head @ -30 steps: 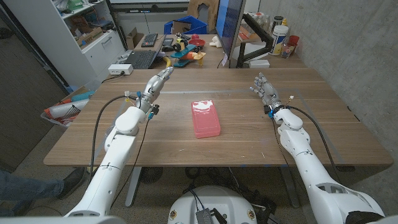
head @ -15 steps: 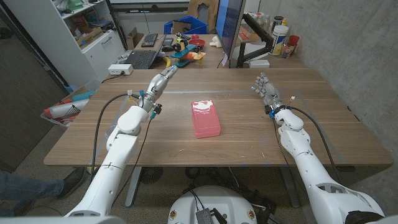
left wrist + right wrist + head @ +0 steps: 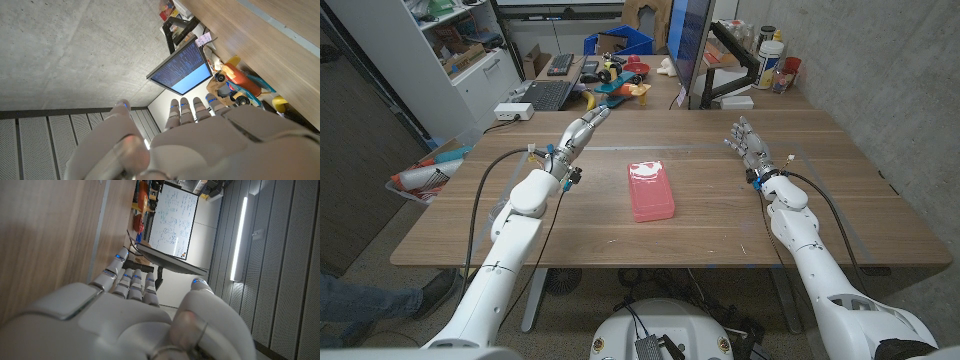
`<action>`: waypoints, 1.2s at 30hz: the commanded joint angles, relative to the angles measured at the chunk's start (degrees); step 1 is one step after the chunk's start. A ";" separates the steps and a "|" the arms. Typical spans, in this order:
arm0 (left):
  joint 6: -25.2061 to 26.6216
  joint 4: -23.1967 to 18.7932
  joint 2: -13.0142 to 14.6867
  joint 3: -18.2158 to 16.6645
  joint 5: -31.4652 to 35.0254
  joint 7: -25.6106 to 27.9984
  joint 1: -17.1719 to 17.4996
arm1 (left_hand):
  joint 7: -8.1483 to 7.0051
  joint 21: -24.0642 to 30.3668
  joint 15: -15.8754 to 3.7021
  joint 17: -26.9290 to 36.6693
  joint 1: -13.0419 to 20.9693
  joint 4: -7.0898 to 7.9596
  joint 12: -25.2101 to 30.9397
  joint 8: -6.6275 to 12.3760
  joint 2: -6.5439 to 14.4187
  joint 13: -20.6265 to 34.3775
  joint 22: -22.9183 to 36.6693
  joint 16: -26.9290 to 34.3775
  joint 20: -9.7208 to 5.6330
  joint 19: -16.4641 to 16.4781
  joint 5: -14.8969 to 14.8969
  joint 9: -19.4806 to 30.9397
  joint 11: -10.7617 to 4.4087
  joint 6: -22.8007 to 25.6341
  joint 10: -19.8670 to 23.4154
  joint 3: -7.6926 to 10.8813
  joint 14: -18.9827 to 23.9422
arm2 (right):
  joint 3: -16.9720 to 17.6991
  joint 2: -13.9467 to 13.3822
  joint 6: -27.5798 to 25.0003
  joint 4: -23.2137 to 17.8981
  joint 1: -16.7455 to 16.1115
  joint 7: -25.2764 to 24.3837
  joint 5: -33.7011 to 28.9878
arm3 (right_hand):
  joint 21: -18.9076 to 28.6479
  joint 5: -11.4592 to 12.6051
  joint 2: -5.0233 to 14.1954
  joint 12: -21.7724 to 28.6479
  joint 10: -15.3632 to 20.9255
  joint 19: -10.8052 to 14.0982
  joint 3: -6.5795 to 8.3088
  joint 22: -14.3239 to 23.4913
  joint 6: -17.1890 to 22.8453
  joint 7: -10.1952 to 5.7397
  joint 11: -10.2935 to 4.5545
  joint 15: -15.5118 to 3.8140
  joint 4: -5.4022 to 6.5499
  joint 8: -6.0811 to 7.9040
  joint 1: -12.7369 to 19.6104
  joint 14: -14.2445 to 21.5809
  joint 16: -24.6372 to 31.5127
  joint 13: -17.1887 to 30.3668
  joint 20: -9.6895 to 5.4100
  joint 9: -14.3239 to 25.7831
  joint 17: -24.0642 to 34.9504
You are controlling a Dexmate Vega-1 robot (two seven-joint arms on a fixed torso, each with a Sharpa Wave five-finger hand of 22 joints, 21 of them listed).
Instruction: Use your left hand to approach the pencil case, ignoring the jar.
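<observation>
One pink pencil case (image 3: 651,191), label unreadable.

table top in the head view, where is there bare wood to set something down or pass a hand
Bare wood lies between the left hand and the pink pencil case, between the case and the right hand, and along the near edge of the table. Clutter sits only beyond the far edge.

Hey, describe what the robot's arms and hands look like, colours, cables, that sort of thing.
Both arms are glossy white, rounded shells. A black cable loops along the outside of each forearm. The left hand and right hand are pale grey and segmented, with small coloured connectors at the wrists. In the wrist views the fingers carry small blue lights near their tips.
</observation>
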 commanded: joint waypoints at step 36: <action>2.32 -3.63 3.40 3.49 5.70 -0.54 0.63 | 0.17 -1.17 0.01 -0.05 1.31 -1.32 -0.02 0.20 0.28 -0.03 0.22 -0.06 0.07 -0.22 -0.40 0.13 -0.09 0.62 0.19 0.20 -0.20 | -0.03 0.40 0.44 0.21 0.73 -0.01 0.57 | -0.92 -0.15 0.61 -0.61 1.03 1.35 0.00 0.09 1.19 0.03 0.05 -0.15 -0.44 0.04 -0.18 1.08 0.31 -0.02 -0.15 0.21 -0.14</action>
